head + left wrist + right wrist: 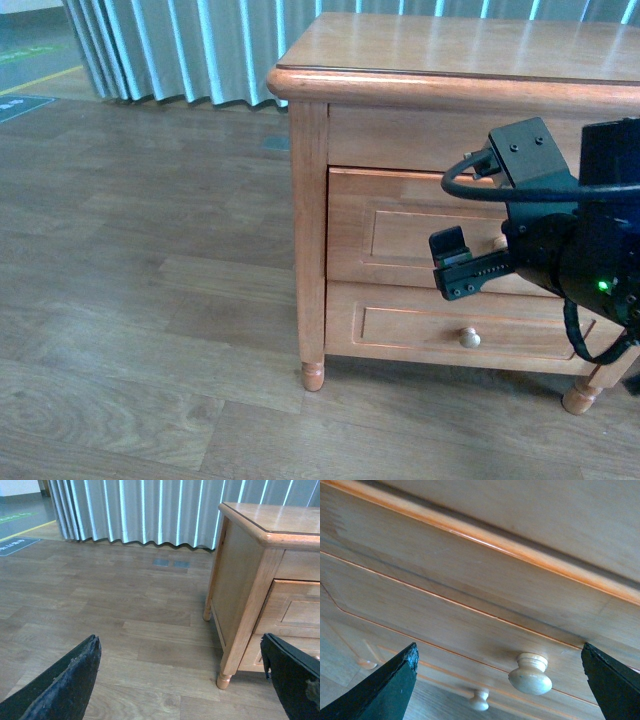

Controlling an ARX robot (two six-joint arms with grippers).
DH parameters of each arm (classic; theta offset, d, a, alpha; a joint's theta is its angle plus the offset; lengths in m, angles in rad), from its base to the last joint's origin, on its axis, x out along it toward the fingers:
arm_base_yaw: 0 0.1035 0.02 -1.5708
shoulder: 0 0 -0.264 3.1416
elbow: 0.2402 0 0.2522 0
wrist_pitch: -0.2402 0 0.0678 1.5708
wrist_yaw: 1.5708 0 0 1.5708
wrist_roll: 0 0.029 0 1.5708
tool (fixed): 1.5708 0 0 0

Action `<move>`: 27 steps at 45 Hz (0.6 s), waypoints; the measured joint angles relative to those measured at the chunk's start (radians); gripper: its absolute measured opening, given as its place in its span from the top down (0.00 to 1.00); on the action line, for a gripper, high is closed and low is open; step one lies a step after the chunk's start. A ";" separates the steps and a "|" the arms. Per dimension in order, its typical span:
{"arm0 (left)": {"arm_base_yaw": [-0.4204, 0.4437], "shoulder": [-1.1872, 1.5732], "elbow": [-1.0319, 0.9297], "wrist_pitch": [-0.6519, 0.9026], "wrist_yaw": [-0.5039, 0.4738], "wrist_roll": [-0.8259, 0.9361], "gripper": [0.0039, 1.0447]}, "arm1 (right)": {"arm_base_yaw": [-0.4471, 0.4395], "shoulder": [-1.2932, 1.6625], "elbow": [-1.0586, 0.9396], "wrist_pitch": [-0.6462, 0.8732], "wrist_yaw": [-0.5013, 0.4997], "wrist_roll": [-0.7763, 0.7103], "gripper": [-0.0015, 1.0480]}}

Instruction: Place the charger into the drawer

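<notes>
Right pincer (500,680), spread wide, faces the drawer (445,625), whose knob (530,673) sits between its fingers.

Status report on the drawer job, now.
Right gripper open, lined up on upper drawer knob, not touching. Left gripper open, empty, off to the side. Drawer shut. Charger not in view.

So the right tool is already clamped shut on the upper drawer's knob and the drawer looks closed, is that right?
Not quite. The right tool is open, its fingers spread wide on either side of the knob without touching it, as the right wrist view shows. The rest holds: it is the upper drawer, and it looks closed in the front view.
</notes>
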 joint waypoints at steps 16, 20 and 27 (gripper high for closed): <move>0.000 0.000 0.000 0.000 0.000 0.000 0.06 | 0.038 0.051 0.075 -0.028 0.076 0.035 0.08; 0.000 0.000 0.000 0.000 0.000 0.000 0.06 | 0.039 0.050 0.075 -0.028 0.075 0.040 0.08; 0.000 0.000 0.000 0.000 0.000 0.000 0.06 | 0.031 0.007 0.032 -0.013 0.007 0.039 0.08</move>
